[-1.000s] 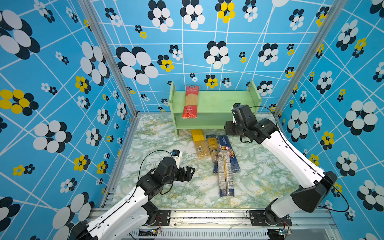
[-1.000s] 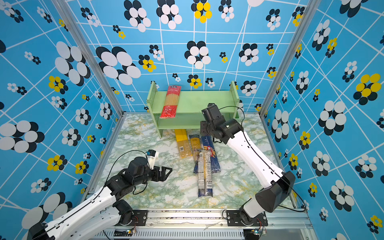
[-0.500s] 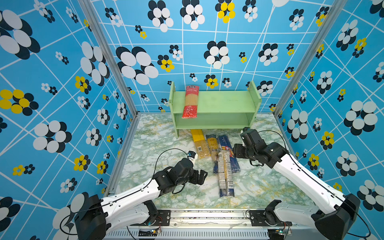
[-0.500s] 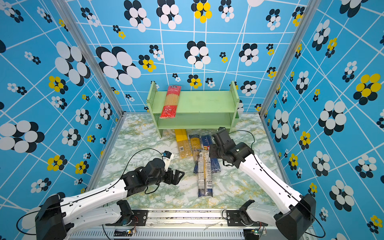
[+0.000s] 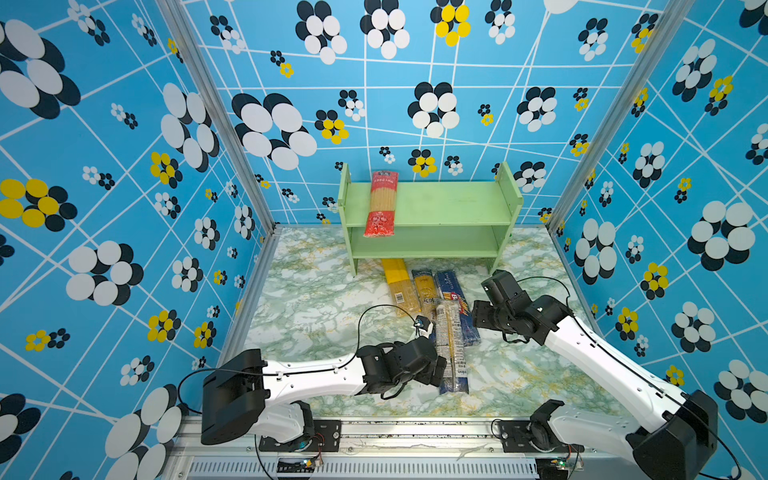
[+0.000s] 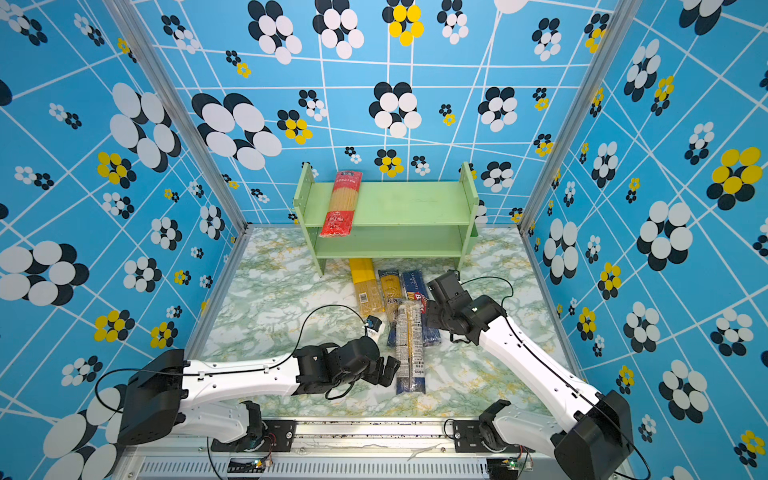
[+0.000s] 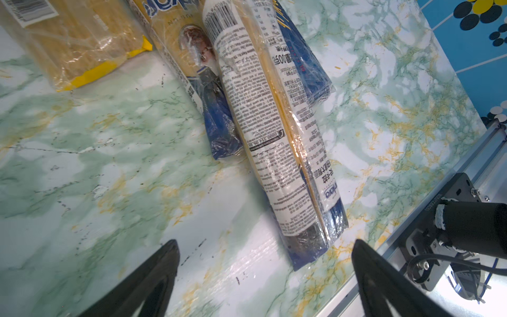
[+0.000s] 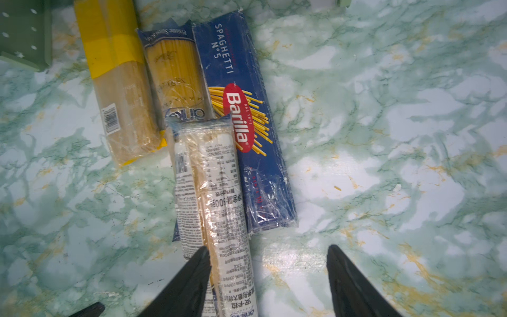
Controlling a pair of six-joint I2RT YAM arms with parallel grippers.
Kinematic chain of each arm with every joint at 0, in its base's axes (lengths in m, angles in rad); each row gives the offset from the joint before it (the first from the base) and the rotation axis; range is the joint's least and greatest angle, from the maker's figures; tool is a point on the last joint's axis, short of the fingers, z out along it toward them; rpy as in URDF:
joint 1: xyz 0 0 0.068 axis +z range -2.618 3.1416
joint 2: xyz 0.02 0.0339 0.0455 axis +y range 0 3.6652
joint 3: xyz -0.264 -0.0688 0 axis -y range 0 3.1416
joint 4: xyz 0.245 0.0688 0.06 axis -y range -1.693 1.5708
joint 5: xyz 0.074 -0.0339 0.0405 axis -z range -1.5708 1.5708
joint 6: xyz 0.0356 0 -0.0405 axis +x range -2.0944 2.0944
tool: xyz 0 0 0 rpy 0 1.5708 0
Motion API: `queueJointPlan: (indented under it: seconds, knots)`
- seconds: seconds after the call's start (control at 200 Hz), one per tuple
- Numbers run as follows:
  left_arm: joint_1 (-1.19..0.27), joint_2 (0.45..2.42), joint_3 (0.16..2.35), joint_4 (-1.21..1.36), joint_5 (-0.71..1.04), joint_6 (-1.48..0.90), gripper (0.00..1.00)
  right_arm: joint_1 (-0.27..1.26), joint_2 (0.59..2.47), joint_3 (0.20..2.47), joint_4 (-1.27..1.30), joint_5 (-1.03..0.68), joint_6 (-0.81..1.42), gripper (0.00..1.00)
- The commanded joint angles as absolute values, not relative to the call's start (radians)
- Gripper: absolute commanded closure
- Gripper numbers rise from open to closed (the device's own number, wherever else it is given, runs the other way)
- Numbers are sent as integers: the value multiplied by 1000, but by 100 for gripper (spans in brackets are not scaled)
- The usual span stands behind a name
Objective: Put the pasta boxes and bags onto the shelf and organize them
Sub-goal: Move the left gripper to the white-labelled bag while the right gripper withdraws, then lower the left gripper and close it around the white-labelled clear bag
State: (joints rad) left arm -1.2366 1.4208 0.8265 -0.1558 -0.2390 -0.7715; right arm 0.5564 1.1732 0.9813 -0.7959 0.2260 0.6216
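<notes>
Left gripper (image 7: 264, 241): jaws wide, empty, at near end of white-labelled bag (image 5: 449, 345), which lies across blue-and-yellow bag (image 5: 422, 286) and Barilla box (image 5: 446, 282). Right gripper (image 8: 268, 247): jaws apart, empty, over these packs. Yellow barcoded bag (image 5: 399, 286) alongside, before shelf (image 5: 449, 203); red-ended bag (image 5: 380, 203) on top tier

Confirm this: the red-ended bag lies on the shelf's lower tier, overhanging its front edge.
Wrong tier. The red-ended bag lies on the shelf's top tier, overhanging its front edge; both top views show it.

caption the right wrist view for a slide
Open right hand by a white-labelled spaghetti bag overlapping the Barilla box
</notes>
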Motion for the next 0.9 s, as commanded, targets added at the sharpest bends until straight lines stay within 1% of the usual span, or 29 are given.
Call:
queueJointPlan:
  seconds: [0.0, 0.275, 0.47, 0.895]
  knots:
    - [-1266, 1492, 903, -158, -303, -840, 1, 513, 1152, 933, -803, 221, 645, 30]
    - [-1306, 1670, 1068, -250, -348, -949, 1, 397, 1120, 853, -741, 120, 622, 29]
    - [-1319, 1768, 1186, -360, -378, -1006, 1, 334, 1101, 822, -712, 67, 618, 28]
    - [-1348, 1845, 1235, -431, -385, -1127, 1, 307, 1104, 771, -661, 20, 619, 26]
